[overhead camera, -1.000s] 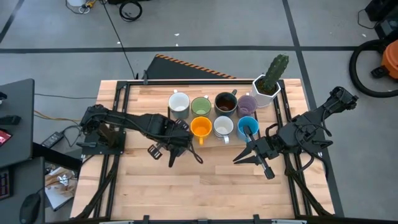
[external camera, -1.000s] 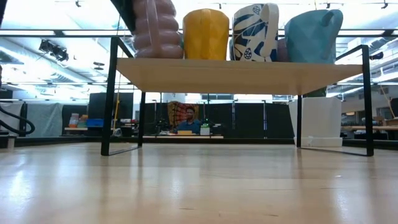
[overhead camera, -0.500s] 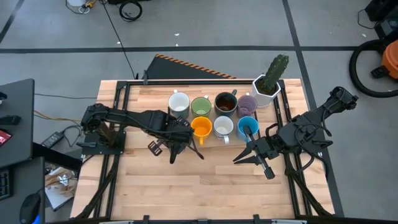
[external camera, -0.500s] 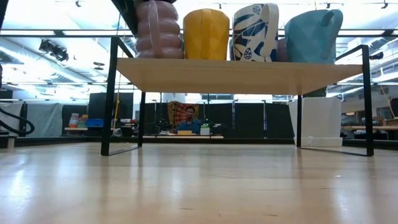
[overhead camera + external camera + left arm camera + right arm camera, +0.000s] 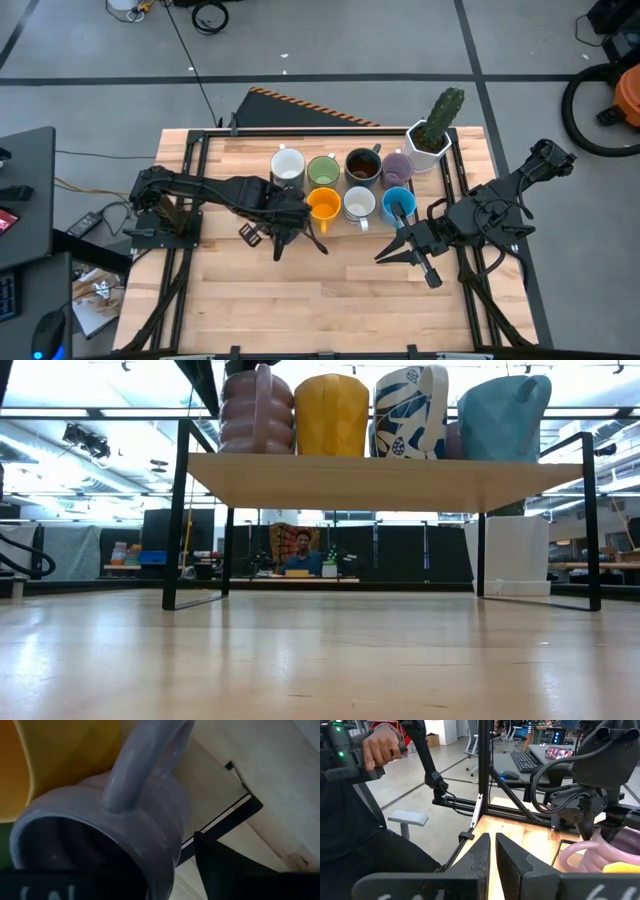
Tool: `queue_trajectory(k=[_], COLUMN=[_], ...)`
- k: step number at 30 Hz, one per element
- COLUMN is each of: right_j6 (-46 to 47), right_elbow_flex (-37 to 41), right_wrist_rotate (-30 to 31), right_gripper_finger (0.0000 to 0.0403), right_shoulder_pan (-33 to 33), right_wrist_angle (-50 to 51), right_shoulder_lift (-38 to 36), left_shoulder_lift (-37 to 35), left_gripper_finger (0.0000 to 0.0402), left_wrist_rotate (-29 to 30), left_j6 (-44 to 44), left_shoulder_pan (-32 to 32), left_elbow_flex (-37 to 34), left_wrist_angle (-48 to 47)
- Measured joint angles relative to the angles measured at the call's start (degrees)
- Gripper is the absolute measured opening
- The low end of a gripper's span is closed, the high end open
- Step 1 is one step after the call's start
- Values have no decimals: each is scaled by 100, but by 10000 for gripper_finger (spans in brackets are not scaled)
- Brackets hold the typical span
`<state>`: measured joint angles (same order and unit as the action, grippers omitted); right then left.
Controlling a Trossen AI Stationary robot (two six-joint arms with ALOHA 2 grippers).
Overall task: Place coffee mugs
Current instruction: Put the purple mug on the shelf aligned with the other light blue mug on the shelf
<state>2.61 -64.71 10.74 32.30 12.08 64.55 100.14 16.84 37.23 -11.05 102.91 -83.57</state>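
Several coffee mugs stand on a raised wooden shelf [image 5: 380, 480]: white [image 5: 288, 167], green [image 5: 323, 170], brown [image 5: 362, 167] and purple [image 5: 398, 167] behind, orange [image 5: 323, 204], white [image 5: 359, 204] and blue [image 5: 397, 205] in front. A ribbed lavender mug [image 5: 257, 415] stands upright on its base at the shelf's left end, beside the orange one. My left gripper [image 5: 288, 212] hovers over it, pointing down and open, hiding it in the high view. My right gripper [image 5: 380, 257] hangs shut and holding nothing, nearer the table's front than the blue mug. My left gripper stands over the lavender mug's rim [image 5: 100, 820] from above. One finger [image 5: 220, 865] is outside the wall with a gap showing between it and the mug. Whether the other finger touches the mug I cannot tell; the picture's edge cuts it off.
A white hexagonal pot with a cactus [image 5: 430, 140] stands at the shelf's far right. Black frame rails [image 5: 195, 200] run along both table sides. Bare wood [image 5: 330, 290] lies toward the near edge. A person's hand [image 5: 382, 745] shows beyond the table's near side.
In the low view the dark finger that lay over the lavender mug's left side has drawn off it. The mug now shows whole, a little farther right and upright on the shelf. My left gripper's place has hardly shifted.
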Motion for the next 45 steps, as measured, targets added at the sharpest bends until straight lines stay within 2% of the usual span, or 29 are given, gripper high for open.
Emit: queue_trajectory(k=[6,19,25,30,35,45], right_j6=[-13,-104,-129,-129,-131,-129], right_elbow_flex=[0,2,2,2,2,2], right_wrist_rotate=[0,2,4,4,4,-28], right_gripper_finger=[34,34,34,34,34,34], right_shoulder_pan=[1,1,1,1,1,1], right_wrist_angle=[6,-82,-136,-164,-179,-175], right_shoulder_lift=[-2,-4,-3,-4,-2,-2], left_shoulder_lift=[-190,-621,-562,-387,-155,-61], left_gripper_finger=[172,173,173,173,173,173], left_wrist_rotate=[120,476,457,74,46,-8], left_j6=[-82,-181,-155,-129,357,391], left_shoulder_pan=[-21,-632,-852,-760,-717,-671], left_elbow_flex=[4,37,34,31,28,-22], left_wrist_angle=[124,838,1194,1375,1625,1439])
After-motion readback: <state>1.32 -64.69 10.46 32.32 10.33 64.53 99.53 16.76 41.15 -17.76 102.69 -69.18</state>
